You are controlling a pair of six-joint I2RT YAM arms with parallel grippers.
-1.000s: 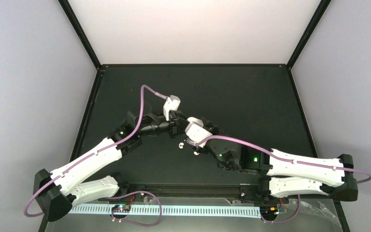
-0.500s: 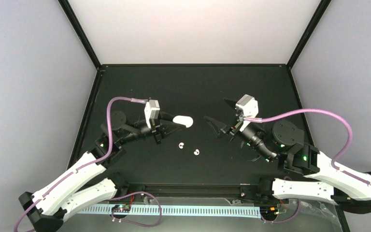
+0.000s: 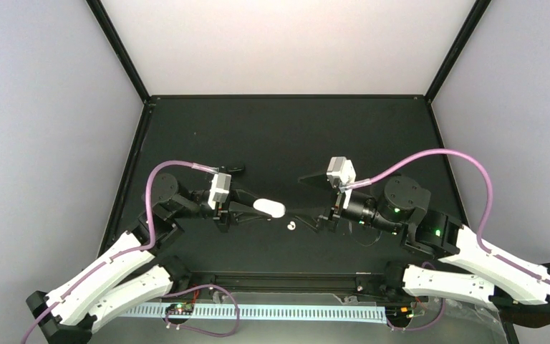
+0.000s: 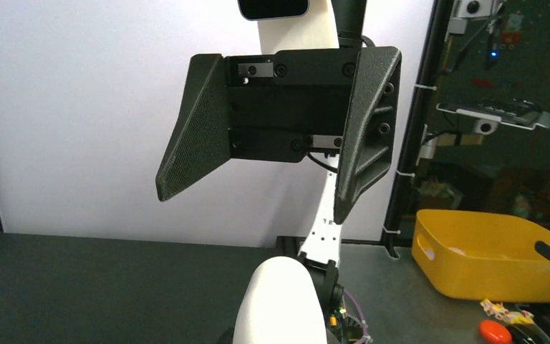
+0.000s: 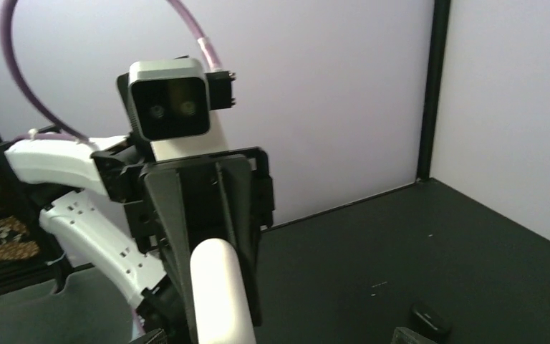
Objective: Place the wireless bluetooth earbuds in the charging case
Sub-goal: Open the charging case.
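My left gripper (image 3: 256, 206) is shut on the white oblong charging case (image 3: 271, 208), held level just above the black table and pointing right. The case (image 4: 279, 301) fills the bottom of the left wrist view, and it shows again in the right wrist view as the case (image 5: 218, 294). My right gripper (image 3: 314, 202) faces it, open wide, its fingertips just short of the case's end. One white earbud (image 3: 291, 226) lies on the table below the gap between them. A small black rounded lump (image 5: 430, 319), perhaps a black earbud, lies behind my left gripper.
The black table (image 3: 372, 136) is walled by pale panels on three sides. A yellow bin (image 4: 494, 251) stands beyond the table's right edge. Purple cables (image 3: 430, 158) loop above both arms.
The left gripper has carried the case nearer, covering the spot where a second white earbud lay. The right gripper has swung left toward the case, still open wide.
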